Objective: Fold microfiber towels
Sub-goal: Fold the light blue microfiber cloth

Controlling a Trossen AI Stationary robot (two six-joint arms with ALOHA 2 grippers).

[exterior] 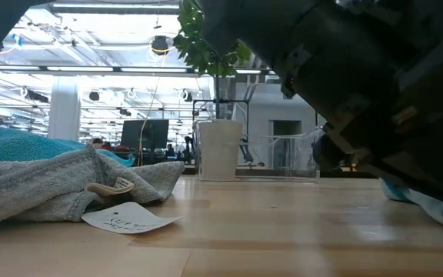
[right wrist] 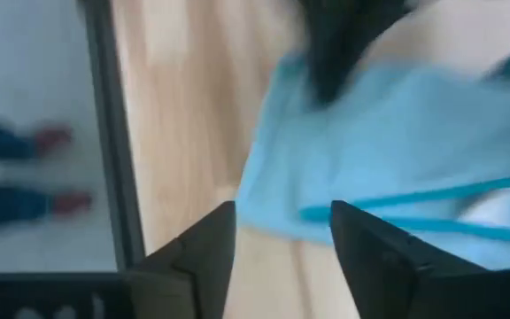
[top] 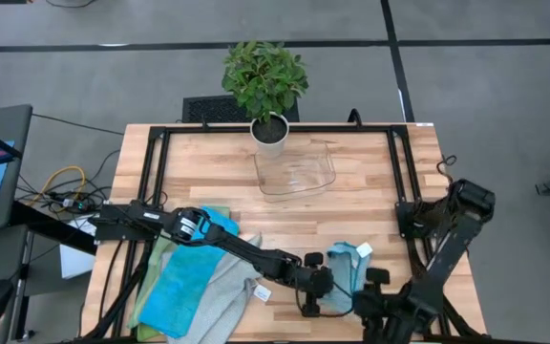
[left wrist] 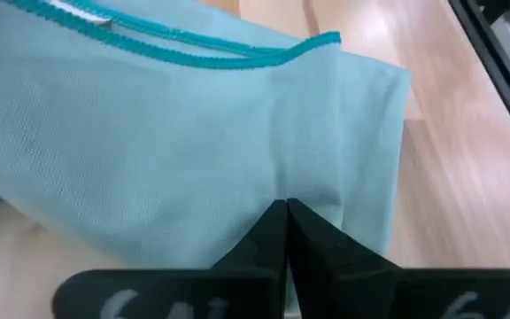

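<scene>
Right hand (right wrist: 282, 244) open, beside towel (right wrist: 388, 142)

- The light towel (top: 344, 277) is partly covered by both arms in the high view.
- The right pincer (right wrist: 282, 239) view is blurred by motion.

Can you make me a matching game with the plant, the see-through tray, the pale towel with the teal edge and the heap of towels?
Things:
1. plant
2. tray
3. pale towel
4. heap of towels

Places:
A. between the two grippers
B. under the left arm
C. table's far edge
D. just in front of the plant

Pairs: 1-C, 2-D, 3-A, 4-B
</scene>
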